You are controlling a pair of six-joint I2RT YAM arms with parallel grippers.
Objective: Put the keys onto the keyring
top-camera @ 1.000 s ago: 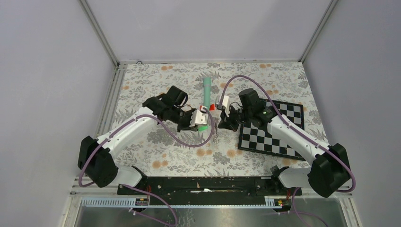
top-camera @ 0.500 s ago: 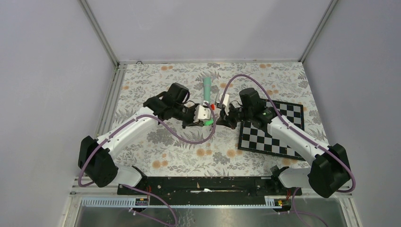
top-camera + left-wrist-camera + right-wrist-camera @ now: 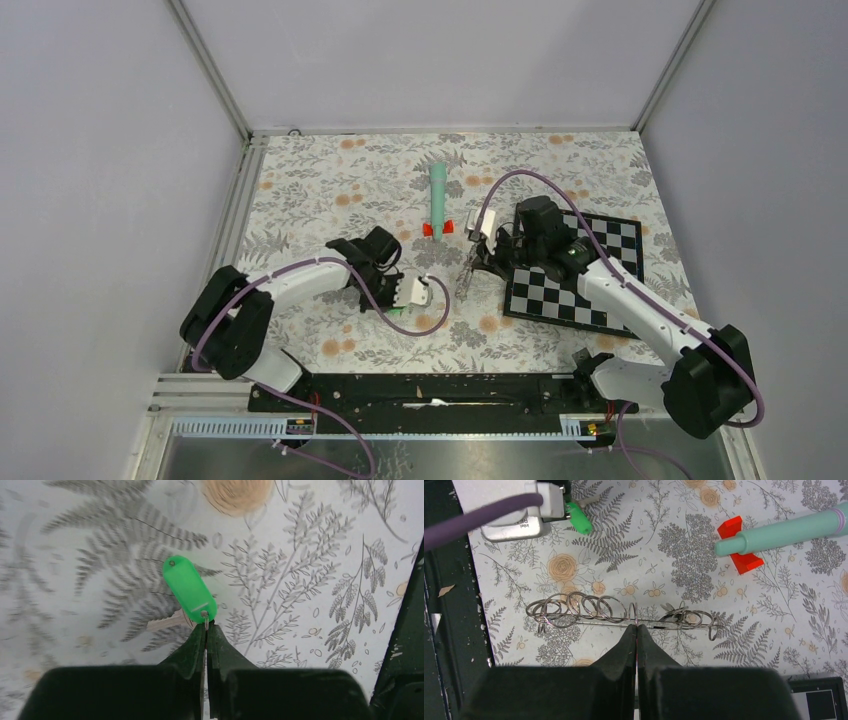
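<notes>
The key with the green plastic head (image 3: 189, 589) shows in the left wrist view, its silver blade (image 3: 165, 624) pointing left. My left gripper (image 3: 205, 627) is shut on the small ring at the head's end and holds it low over the flowered cloth; in the top view it (image 3: 408, 296) is left of centre. The keyring (image 3: 624, 615) is a long thin wire loop strung with several metal rings. My right gripper (image 3: 637, 627) is shut on its middle, also in the top view (image 3: 468, 272). The green key (image 3: 579, 520) lies apart from the keyring. I cannot pick out the darker key.
A teal cone-shaped stick (image 3: 437, 190) on a red base (image 3: 436, 228) lies at the back centre, also in the right wrist view (image 3: 784, 530). A black-and-white chessboard (image 3: 575, 285) lies under the right arm. A purple cable (image 3: 430, 315) loops beside the left gripper.
My left gripper has pulled back toward the near left and lower with the green key, away from the right gripper. The right gripper has shifted slightly right with the keyring.
</notes>
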